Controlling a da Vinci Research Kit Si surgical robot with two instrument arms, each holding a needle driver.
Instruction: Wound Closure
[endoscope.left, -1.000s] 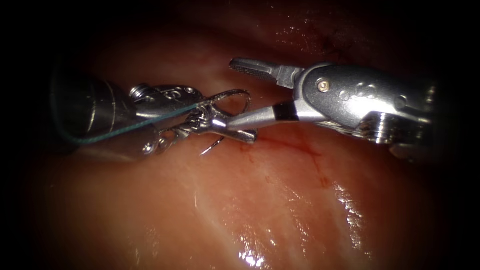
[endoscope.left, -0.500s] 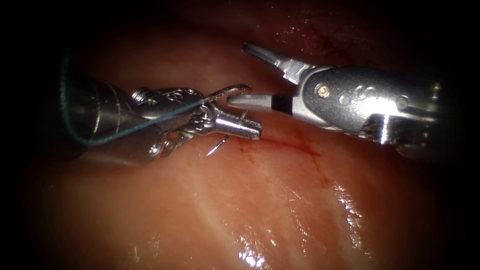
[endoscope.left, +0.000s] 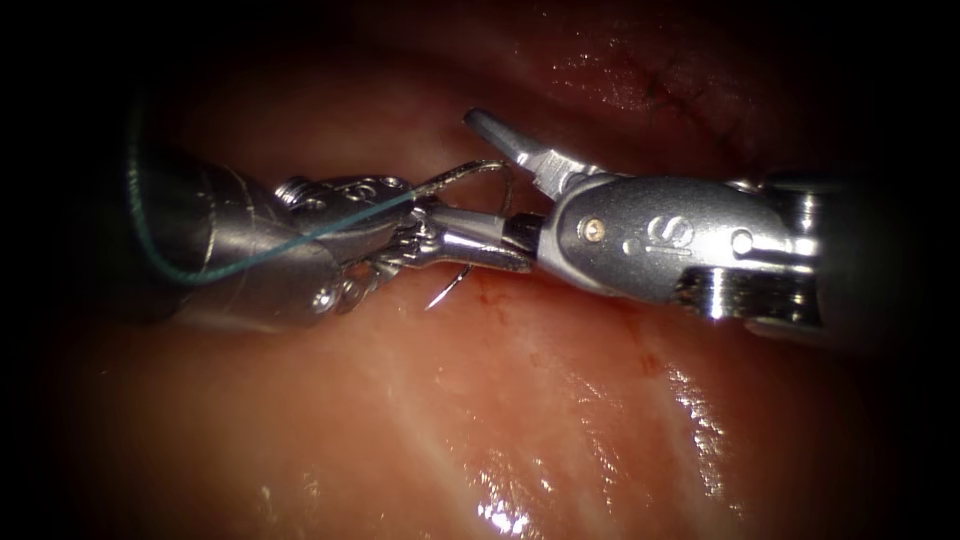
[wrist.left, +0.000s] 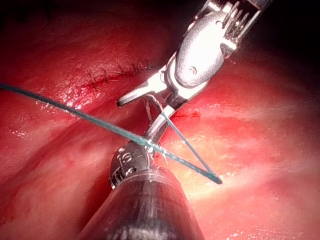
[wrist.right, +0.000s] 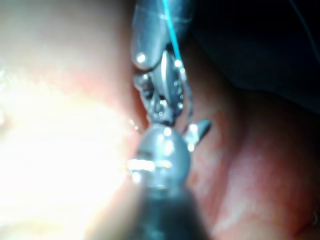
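**Over the left end of the cut: needle handover being set up**

From the endoscope: left tool (endoscope.left: 440, 245) with its end effector clamped on the needle (endoscope.left: 447, 288) about mid-curve. Arc rising above the jaws, point hanging below them, apparently just clear of the tissue (endoscope.left: 450, 420) beside the cut (endoscope.left: 492, 292). Right tool (endoscope.left: 455, 168) with jaws spread wide and holding nothing, one jaw lifted and the other laid along the left tool's jaws. Stood apart from them half a second back, now pressed in close. Teal thread (endoscope.left: 260, 250) trailing back over the left tool's shaft.

Judged step: right tool reaching for the needle while the left holds it. Calls next for a firm bite on the curve away from the point, and no release by the left tool before that bite is sure.

From the left wrist: same left tool (wrist.left: 161, 120) clamped, right tool (wrist.left: 145, 104) gaping around the needle (wrist.left: 148, 109). Adds what the endoscope lacks: thread (wrist.left: 75, 112) hanging in a free loop, bending in the air and doubling back toward the jaws, plus a stitched line (wrist.left: 120, 75) well apart from the tools.

From the right wrist: looks along the right tool (wrist.right: 192, 132) at the left tool (wrist.right: 160, 85) end-on, thread (wrist.right: 172, 30) draped across it. Confirms how closely the two tips sit. Too blurred to place the needle's point.
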